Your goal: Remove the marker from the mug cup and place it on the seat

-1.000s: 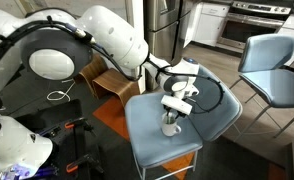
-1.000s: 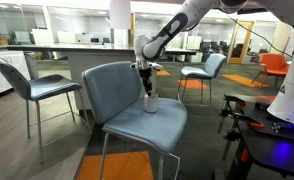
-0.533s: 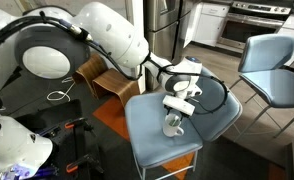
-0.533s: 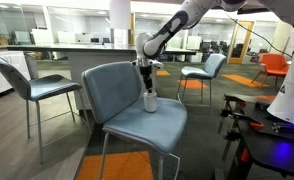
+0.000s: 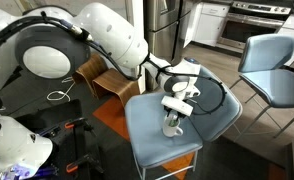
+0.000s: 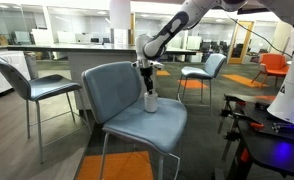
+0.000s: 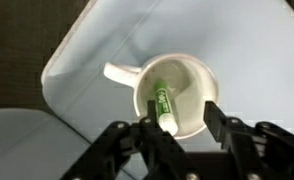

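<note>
directly below the gripper [image 7: 179, 118], the mug cup [image 7: 190, 82] is seen standing upright on the seat [image 7: 242, 40]. the marker [image 7: 164, 106] is propped inside it, green, with its upper end leaning toward the rim on the side nearer the wrist camera. the fingers [image 7: 211, 112] are held apart, a little narrower than the mug's mouth, and the marker's top lies between them. nothing is gripped. whether a pad touches the marker cannot be told.

beyond the handle side of the hand, the seat's rounded rear corner and edge are met soon, with dark floor past them. on the opposite side of the hand, and ahead of it past the mug, a broad stretch of pale padding is laid open.

in both exterior views the gripper [image 5: 175, 107] [image 6: 148, 78] is shown pointing straight down, just above the mug cup [image 5: 171, 128] [image 6: 150, 102]. the mug sits near the middle of the seat [image 5: 145, 125] [image 6: 137, 122]. behind the hand the curved backrest [image 6: 112, 85] rises, closing that side. a second chair [image 5: 272, 70] is seen well apart from the hand.
</note>
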Tool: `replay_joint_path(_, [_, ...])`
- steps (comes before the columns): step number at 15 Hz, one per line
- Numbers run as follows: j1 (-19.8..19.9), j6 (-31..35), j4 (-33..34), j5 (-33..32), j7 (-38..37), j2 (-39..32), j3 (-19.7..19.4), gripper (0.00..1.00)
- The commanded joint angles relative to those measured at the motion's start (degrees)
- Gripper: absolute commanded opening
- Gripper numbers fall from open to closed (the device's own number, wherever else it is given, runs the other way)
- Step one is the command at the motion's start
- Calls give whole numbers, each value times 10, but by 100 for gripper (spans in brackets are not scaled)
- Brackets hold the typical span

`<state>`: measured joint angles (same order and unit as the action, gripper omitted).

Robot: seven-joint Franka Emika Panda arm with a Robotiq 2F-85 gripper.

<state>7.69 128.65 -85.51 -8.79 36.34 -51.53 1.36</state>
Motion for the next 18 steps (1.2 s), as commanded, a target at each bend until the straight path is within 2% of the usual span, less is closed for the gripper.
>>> replay_joint_path(1, [3,-16,-6,-2,-34,7,4,56])
replay_joint_path(4, [9,-16,-3,11,-44,2,10,55])
replay_joint_path(8, [19,-10,2,29,-51,-9,18,47])
replay_joint_path(11, [25,-4,5,40,-57,-16,21,48])
replay_joint_path(14, [30,17,0,51,-58,-18,23,50])
replay_joint_path(18, [39,55,-6,69,-51,-20,32,45])
